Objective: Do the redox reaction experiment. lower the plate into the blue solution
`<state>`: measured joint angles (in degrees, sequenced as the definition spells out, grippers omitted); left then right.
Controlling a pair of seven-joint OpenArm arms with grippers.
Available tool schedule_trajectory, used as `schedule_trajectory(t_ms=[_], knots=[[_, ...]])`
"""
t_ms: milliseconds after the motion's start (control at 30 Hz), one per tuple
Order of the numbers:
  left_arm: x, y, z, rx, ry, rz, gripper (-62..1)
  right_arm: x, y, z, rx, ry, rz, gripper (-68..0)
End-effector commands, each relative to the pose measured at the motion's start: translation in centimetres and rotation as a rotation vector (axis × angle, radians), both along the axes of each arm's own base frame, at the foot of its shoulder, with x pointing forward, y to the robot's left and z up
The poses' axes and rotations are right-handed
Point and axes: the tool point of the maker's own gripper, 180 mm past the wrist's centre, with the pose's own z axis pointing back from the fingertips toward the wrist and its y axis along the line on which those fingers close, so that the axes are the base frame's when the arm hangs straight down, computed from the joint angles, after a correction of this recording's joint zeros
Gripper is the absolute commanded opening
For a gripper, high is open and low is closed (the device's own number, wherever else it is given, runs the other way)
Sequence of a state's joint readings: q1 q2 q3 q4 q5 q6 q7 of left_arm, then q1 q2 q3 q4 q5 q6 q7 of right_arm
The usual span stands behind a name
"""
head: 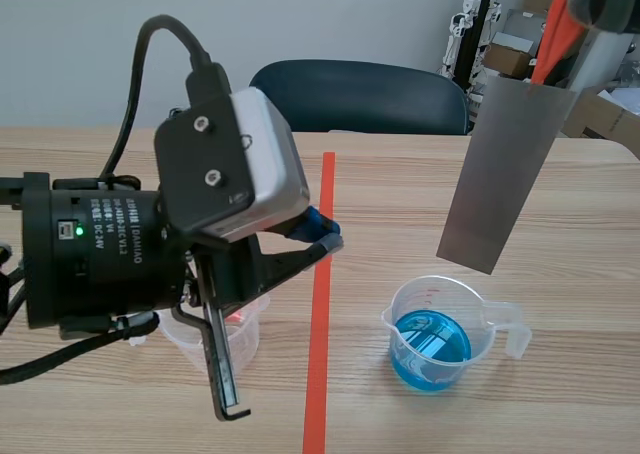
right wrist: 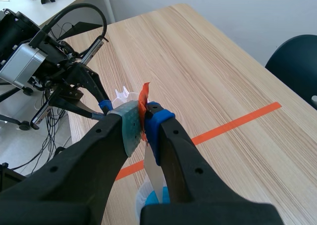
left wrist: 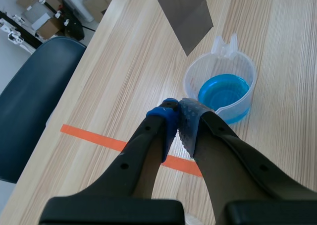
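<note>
Scene view, near left: the left tool [left wrist: 179,112] is closed, its pads pressed together with nothing in it. A small clear cup [head: 228,332] sits under its arm.
Near right: a clear beaker [head: 405,299] with blue solution [head: 432,342] stands on the bench [head: 570,399].
Above the beaker: the grey plate [head: 500,174] hangs tilted. Its low end is over the beaker, not in the blue.
Far right, up high: the right tool [right wrist: 144,121] is closed tight on the orange strip at the plate's top end.
Far side: a dark chair [head: 360,94].
</note>
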<state>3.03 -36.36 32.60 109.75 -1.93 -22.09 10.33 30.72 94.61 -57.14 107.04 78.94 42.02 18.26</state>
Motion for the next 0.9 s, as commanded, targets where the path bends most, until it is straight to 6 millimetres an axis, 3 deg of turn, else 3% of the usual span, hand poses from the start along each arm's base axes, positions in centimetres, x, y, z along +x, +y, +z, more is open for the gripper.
schedule_trajectory(t_ms=[0, 333, 867], knots=[[-0.3, -0.5, 0.8, -0.038, -0.006, -0.009, -58.2, 0.1, 0.2, 1.3, 0.036, -0.026, 0.008, -67.7], [-0.3, -0.5, 0.9, -0.046, -0.009, -0.013, -58.2, 0.1, 0.7, 1.3, 0.055, -0.032, 0.020, -67.7], [-0.5, -0.7, 1.4, -0.074, -0.019, -0.024, -58.2, -0.9, 2.4, -3.4, -0.067, -0.050, 0.100, -67.7]])
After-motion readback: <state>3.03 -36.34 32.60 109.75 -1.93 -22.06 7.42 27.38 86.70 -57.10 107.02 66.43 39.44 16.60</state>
